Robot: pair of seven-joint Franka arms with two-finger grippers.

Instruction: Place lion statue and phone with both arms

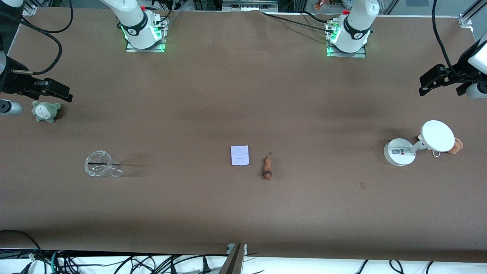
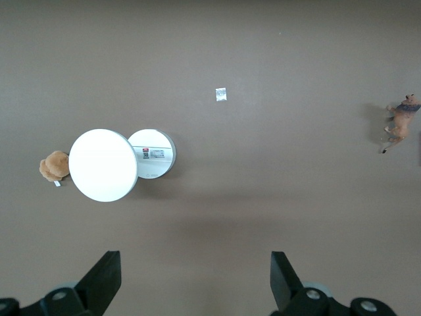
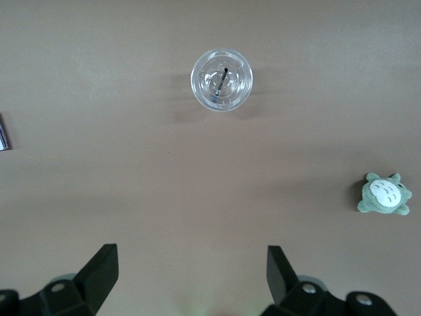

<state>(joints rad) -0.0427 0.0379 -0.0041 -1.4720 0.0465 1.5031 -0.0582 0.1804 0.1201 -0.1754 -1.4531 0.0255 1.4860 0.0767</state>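
The pale lavender-white phone [image 1: 239, 155] lies flat near the middle of the table. The small orange-brown lion statue [image 1: 268, 169] lies beside it, toward the left arm's end and slightly nearer the front camera. The lion also shows at the edge of the left wrist view [image 2: 401, 122]. A sliver of the phone shows in the right wrist view [image 3: 2, 135]. My left gripper [image 1: 432, 82] is open and empty, up over the left arm's end of the table [image 2: 195, 280]. My right gripper [image 1: 57, 91] is open and empty, up over the right arm's end [image 3: 192, 276].
A round white stand [image 1: 399, 152] with a tilted white disc [image 2: 103, 164] stands under the left gripper, a brown plush [image 1: 456, 145] beside it. A clear cup [image 1: 99, 163] and a grey-green plush [image 1: 45, 111] sit at the right arm's end. A small scrap [image 2: 222, 95] lies on the table.
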